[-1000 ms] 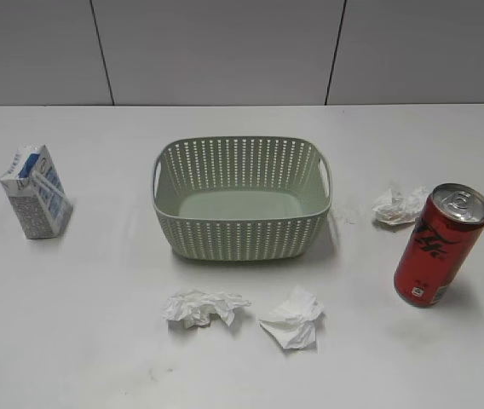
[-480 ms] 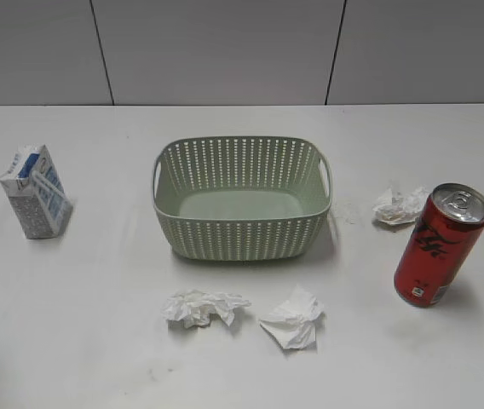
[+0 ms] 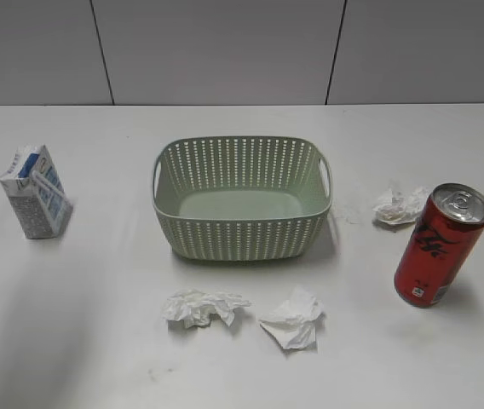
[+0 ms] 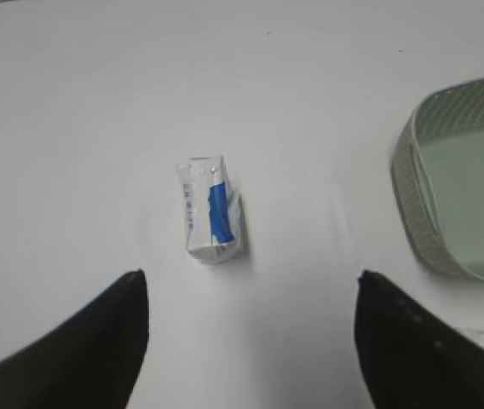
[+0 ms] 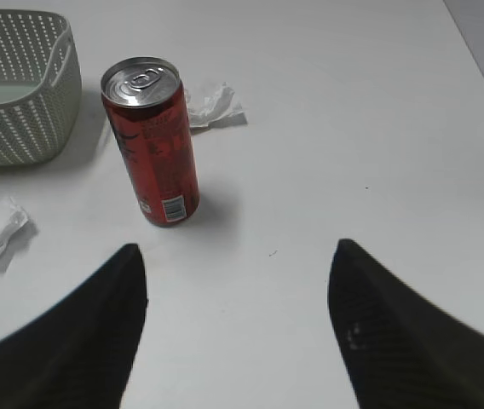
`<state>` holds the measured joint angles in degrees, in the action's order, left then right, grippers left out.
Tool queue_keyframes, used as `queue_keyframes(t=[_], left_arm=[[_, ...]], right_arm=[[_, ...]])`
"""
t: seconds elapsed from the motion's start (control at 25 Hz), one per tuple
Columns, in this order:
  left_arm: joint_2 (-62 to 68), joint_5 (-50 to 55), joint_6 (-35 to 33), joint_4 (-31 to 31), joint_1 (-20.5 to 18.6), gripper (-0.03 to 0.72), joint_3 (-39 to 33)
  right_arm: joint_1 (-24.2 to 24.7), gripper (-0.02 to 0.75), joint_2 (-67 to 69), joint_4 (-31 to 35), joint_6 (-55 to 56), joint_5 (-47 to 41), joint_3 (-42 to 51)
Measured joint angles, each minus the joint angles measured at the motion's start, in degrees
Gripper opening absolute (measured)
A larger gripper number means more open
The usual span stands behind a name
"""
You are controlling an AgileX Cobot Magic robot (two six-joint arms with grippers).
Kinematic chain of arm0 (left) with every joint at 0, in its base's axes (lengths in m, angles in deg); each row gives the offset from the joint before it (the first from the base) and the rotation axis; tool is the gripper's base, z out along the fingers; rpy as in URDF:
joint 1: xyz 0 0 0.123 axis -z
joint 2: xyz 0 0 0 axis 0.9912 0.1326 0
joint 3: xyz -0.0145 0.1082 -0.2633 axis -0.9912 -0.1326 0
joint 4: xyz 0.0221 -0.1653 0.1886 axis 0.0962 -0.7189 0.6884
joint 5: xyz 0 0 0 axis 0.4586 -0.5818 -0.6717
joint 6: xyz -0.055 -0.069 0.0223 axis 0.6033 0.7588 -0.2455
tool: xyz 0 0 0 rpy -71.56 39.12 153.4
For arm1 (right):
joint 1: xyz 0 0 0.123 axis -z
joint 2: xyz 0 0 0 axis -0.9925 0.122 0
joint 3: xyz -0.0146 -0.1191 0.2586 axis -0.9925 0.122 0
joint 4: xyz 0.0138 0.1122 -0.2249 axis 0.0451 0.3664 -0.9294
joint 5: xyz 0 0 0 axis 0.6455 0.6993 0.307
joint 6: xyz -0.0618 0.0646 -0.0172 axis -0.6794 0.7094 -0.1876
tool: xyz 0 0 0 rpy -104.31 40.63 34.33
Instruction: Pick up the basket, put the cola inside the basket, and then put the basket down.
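The pale sage-green plastic basket (image 3: 241, 198) with slotted sides stands upright on the white table (image 3: 97, 324), in the middle, and it is empty. The tall slim red cola can (image 3: 440, 245) with the silver top stands upright to the right of it, well apart, near one crumpled white tissue (image 3: 399, 205). Two other crumpled tissues (image 3: 204, 307) lie in front of the basket, and a small white-and-blue carton (image 3: 36, 192) stands far to the left.

No arm shows in the exterior view. The left gripper (image 4: 250, 328) hangs high in front of the carton with its two dark fingers (image 4: 84, 349) spread wide and holding nothing. The right gripper (image 5: 238, 315) is also spread wide and empty, high above the bare table, well short of the can.

I judge that the task has not begun, and the first step is to lift the basket. For this, the left gripper should go to the basket's left cut-out handle (image 3: 157, 177) and not to the carton ahead of it. It is better to pinch the rim at the handle, where the wall is thin, and to lift straight so that the basket stays level. The right gripper can then take the can around its middle.
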<state>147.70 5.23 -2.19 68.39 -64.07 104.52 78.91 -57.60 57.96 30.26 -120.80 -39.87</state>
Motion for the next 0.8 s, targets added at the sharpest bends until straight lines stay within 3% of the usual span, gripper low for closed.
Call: queue_keyframes(t=[0.48,0.8], left_arm=[[31.29,10.63,5.35,-1.61,8.38,0.561,26.92],[44.83,10.96,9.87,-3.25,12.11,0.561,32.06]], right_arm=[[0.0,0.521,0.0,0.0,0.0,0.0,0.0],[0.0,0.521,0.0,0.0,0.0,0.0,0.0]])
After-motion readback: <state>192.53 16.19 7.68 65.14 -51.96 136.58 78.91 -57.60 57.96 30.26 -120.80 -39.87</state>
